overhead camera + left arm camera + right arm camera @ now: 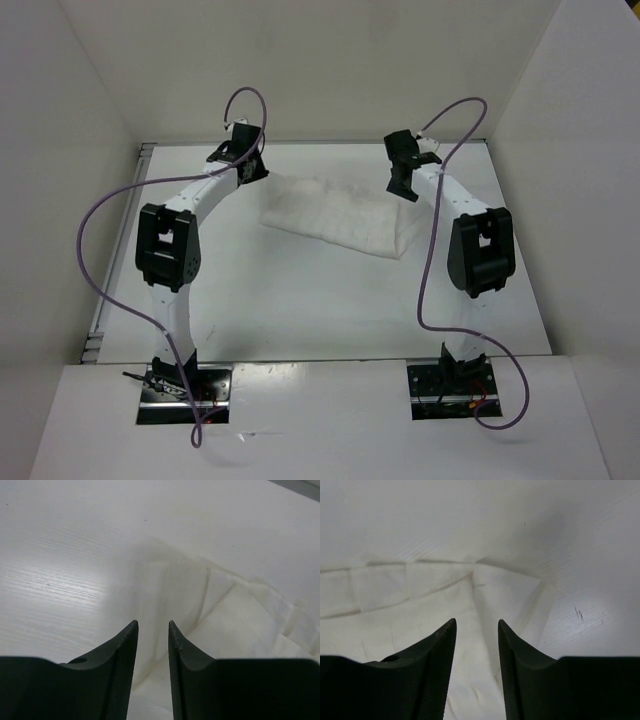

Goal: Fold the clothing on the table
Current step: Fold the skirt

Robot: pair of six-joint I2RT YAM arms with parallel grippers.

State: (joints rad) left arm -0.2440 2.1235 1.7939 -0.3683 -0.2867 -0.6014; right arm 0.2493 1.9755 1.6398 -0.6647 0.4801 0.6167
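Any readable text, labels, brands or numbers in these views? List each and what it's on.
None readable.
The clothing, the table, the left claw and the right claw show no print, label or number.
Any marking on the arm bases is too small to tell.

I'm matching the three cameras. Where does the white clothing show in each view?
Top external: the clothing lies just above the picture's centre.
Left wrist: the clothing fills the lower right.
Right wrist: the clothing fills the left and centre.
Shared landmark: the bare white table bordering it.
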